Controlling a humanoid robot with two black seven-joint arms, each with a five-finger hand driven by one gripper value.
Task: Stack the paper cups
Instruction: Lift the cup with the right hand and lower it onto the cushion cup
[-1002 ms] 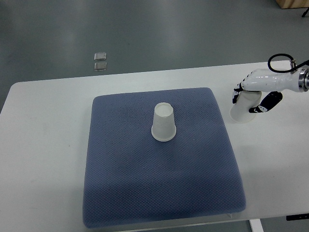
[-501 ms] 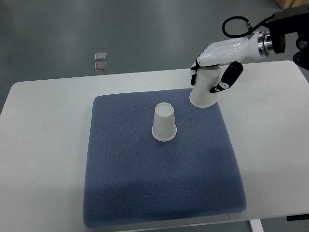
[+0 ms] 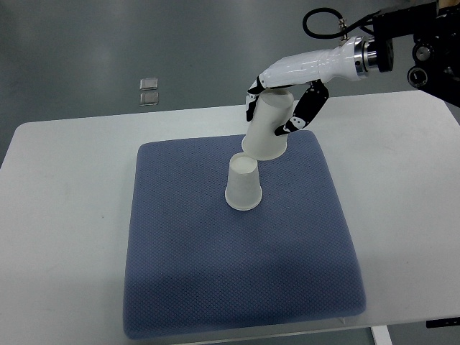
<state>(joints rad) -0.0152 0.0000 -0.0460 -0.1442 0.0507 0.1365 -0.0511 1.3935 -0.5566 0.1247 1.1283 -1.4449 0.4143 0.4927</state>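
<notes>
No print was legible; the right hand (image 3: 282, 106) gripped a tilted paper cup (image 3: 269, 126), mouth down-left, just above the upside-down cup (image 3: 243, 182) on the blue mat (image 3: 237, 273).

I have one camera only, set high on my own side and looking steeply down over the white table (image 3: 65, 215), far enough back to take in the whole blue mat (image 3: 237, 273) and a strip of grey floor (image 3: 108, 43) beyond the far edge. My right arm enters from the picture's right (there is no second view to share anything with).
</notes>
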